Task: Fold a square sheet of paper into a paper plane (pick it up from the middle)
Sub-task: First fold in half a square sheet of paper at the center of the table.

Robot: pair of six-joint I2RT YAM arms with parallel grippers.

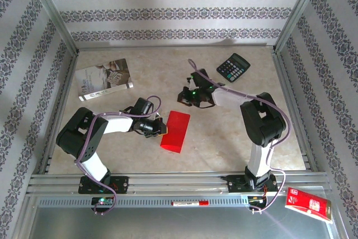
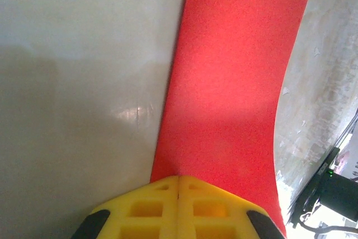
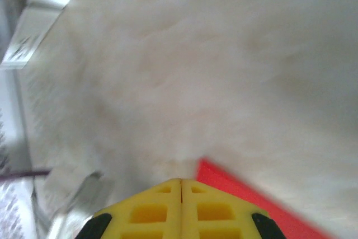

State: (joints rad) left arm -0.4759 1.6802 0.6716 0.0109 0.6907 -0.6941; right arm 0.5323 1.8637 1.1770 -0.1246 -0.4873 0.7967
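Red square sheet of paper [image 1: 174,130], left pincer [image 2: 178,178] shut on its left edge, right pincer [image 3: 180,181] closed, empty, just past its far edge

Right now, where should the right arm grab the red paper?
Probably pinch the paper at its far short edge, coming from the far side, where the right gripper sits by its corner. The left gripper is shut over the left edge, so that side is taken. Thin sheet: open first, slide one finger under.

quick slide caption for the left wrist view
Shut left gripper at the near end of the red paper, which stretches ahead over the pale table.
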